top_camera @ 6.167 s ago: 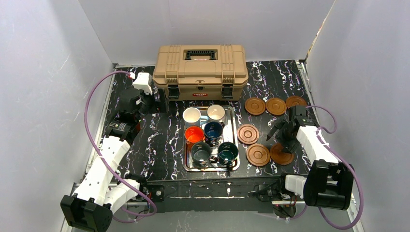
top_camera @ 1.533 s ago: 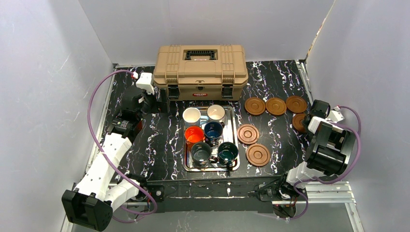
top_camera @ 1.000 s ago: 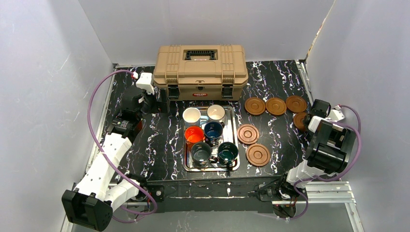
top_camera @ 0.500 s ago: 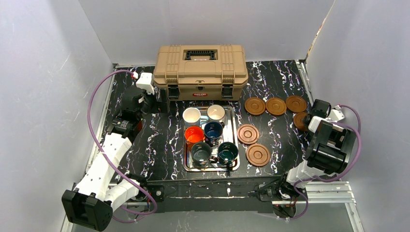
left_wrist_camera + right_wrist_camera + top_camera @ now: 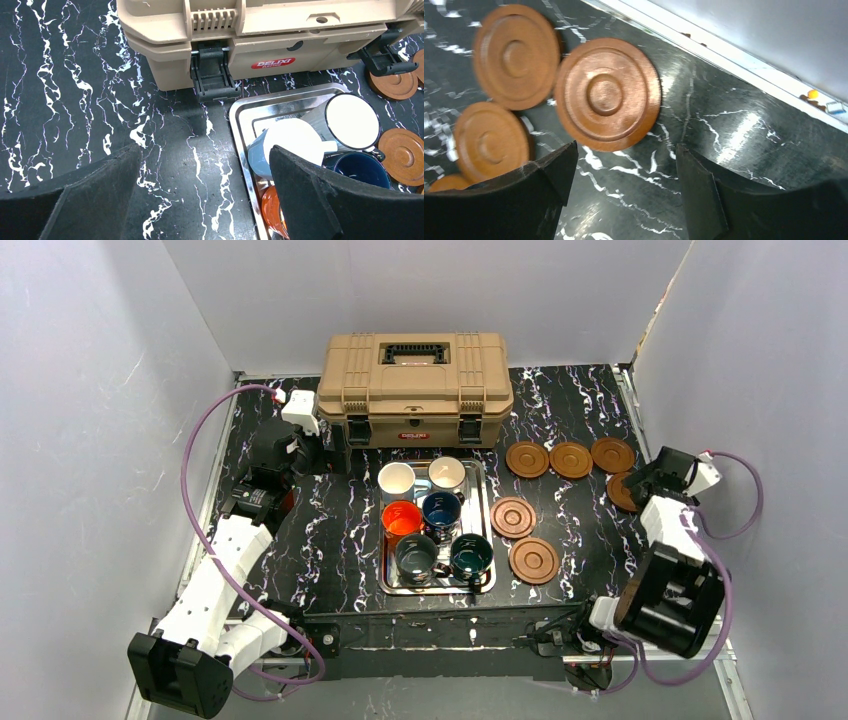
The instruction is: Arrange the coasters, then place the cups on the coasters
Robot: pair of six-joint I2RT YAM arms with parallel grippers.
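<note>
Several brown coasters lie right of the steel tray: three in a back row, two near the tray, and one by the right edge. My right gripper is open just to the right of that last coaster, which lies flat and free on the table beyond the fingertips. Cups stand in the tray: two cream, orange, navy, grey-green and teal. My left gripper hovers open over bare table left of the tray, holding nothing.
A tan toolbox stands at the back centre, close behind the tray. Grey walls enclose the table on three sides, and the right wall runs close to the outermost coaster. A metal rail edges the table there.
The right gripper has opened and drawn back a little from the coaster by the right edge, which now lies free. The right arm's elbow dropped toward the near edge. The left arm has not moved.
</note>
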